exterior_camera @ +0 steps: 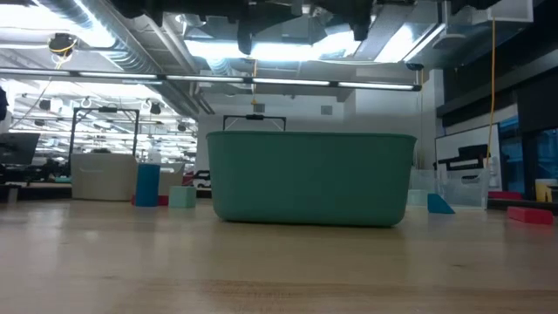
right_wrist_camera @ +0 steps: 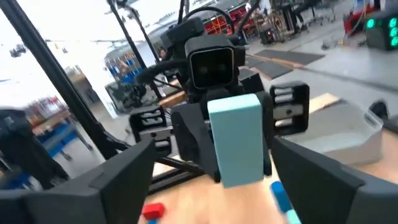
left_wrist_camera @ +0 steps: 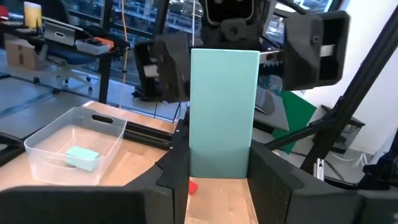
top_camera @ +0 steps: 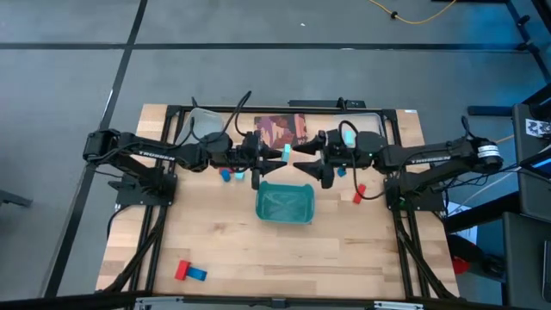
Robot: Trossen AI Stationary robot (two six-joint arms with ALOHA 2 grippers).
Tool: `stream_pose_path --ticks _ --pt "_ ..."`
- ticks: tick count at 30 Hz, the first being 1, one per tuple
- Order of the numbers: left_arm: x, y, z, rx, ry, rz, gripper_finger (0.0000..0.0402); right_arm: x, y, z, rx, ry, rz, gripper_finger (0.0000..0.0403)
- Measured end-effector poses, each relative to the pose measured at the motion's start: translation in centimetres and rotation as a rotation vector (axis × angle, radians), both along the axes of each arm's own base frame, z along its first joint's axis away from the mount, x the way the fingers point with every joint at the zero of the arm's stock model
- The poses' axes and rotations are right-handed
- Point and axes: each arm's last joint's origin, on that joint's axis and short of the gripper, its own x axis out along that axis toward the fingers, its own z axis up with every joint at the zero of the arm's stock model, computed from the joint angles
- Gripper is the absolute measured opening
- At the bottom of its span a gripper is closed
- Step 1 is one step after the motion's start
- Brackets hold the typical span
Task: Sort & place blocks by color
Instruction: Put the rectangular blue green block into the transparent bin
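From above, the left gripper point(top_camera: 274, 158) and right gripper point(top_camera: 312, 160) meet over the teal tray point(top_camera: 285, 205), a cyan block point(top_camera: 287, 152) between them. The left wrist view shows that block point(left_wrist_camera: 222, 112) clamped in the left fingers point(left_wrist_camera: 273, 180). From the right wrist, the right fingers point(right_wrist_camera: 118, 180) stand spread. It looks light, stiff and smooth; grip the free end's flat faces.

The light comes from long lamps point(exterior_camera: 288, 44) on the ceiling, and they glow very bright white in the low view. The teal tray point(exterior_camera: 309, 179) there looks dark on its front side, because the light is behind it. The wooden table point(top_camera: 258, 250) is evenly lit from above, with only soft shadows under the arms. The floor around it is dim and grey. In the right wrist view the background is blurry and smeared, and the sky-like top is washed out white. The left wrist view is sharper up close, fuzzy far away.
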Motion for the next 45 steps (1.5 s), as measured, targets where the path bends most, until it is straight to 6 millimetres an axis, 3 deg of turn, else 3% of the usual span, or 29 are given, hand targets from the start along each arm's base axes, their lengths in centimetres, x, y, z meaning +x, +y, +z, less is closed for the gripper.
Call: stream_pose_path --ticks 6,14,19,26,36,45 --pt "0.0 -0.3 0.0 -0.001 0.001 -0.006 0.012 1.7 -0.3 0.7 -0.074 0.0 -0.012 0.0341" --pt "0.0 -0.2 0.0 -0.001 0.001 0.003 0.0121 2.1 -0.5 0.2 -0.072 0.022 -0.019 0.0322" --pt "0.0 -0.2 0.0 -0.001 0.001 0.003 0.0121 2.1 -0.5 0.3 -0.076 0.021 -0.021 0.0263" --pt "0.0 -0.2 0.0 -0.001 0.001 0.002 0.0121 2.1 -0.5 0.2 -0.121 0.026 -0.027 0.0133" --pt "0.0 -0.2 0.0 0.008 0.002 0.001 0.0128 2.1 -0.5 0.2 -0.125 0.029 -0.023 0.013" --pt "0.0 0.2 0.0 0.023 0.003 0.007 0.0181 2.1 -0.5 0.2 -0.123 0.029 -0.019 0.013"
